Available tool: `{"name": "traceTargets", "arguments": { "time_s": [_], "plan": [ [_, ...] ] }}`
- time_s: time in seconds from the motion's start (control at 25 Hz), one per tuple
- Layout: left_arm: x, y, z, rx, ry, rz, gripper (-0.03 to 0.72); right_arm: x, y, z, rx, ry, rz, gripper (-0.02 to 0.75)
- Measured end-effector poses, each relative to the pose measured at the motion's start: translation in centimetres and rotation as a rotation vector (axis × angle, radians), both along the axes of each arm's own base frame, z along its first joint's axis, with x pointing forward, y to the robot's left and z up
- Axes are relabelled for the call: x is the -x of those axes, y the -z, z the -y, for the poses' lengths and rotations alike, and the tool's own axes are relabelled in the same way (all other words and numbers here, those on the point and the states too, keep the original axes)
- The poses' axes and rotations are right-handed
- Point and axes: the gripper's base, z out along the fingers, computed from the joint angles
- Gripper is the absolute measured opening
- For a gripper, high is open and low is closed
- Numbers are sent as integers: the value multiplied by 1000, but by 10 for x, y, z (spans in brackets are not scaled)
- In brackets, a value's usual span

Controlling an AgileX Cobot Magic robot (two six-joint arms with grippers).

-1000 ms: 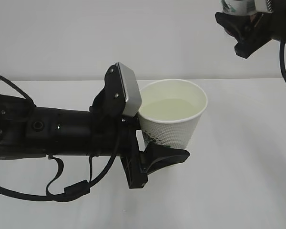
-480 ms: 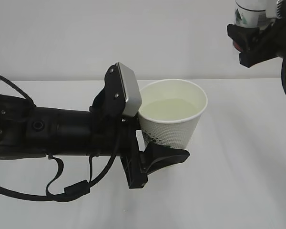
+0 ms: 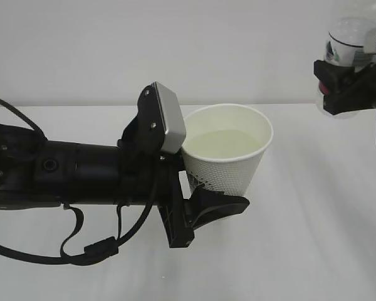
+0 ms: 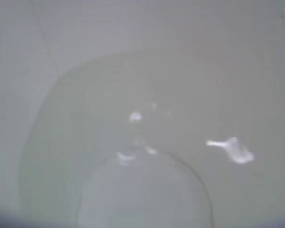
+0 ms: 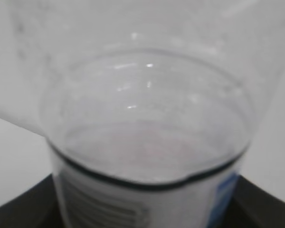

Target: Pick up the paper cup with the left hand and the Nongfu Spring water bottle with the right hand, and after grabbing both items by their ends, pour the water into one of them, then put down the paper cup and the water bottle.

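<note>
The white dimpled paper cup (image 3: 229, 166) stands upright at the middle of the exterior view. My left gripper (image 3: 216, 195) is shut on its lower wall, with one black finger (image 3: 220, 207) showing in front. Pale yellowish water (image 3: 225, 141) fills much of the cup. The left wrist view looks straight into the cup (image 4: 47, 57) at the water (image 4: 133, 142); my jaws are hidden there. At the top right my right gripper (image 3: 342, 88) is shut on the clear Nongfu Spring water bottle (image 3: 351, 37). The bottle (image 5: 147, 118) fills the right wrist view, with dark fingers (image 5: 19, 209) at the bottom corners.
The long black left arm (image 3: 62, 172) with its silver-grey block (image 3: 169, 119) and loose cables (image 3: 88, 251) lies across the left half of the white table (image 3: 313, 238). A pale wall rises behind the table.
My right gripper has come down and to the right with the bottle, away from the cup. The left arm and the cup have not moved.
</note>
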Motion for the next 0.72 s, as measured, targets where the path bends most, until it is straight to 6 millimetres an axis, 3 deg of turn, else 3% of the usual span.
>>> {"name": "traceTargets", "arguments": {
  "time_s": [0.28, 0.72],
  "plan": [
    [0, 0, 0, 0, 0, 0, 522, 13, 15, 9, -96, 101, -10, 482],
    [0, 0, 0, 0, 0, 0, 522, 44, 46, 16, -91, 162, -78, 481]
  ]
}}
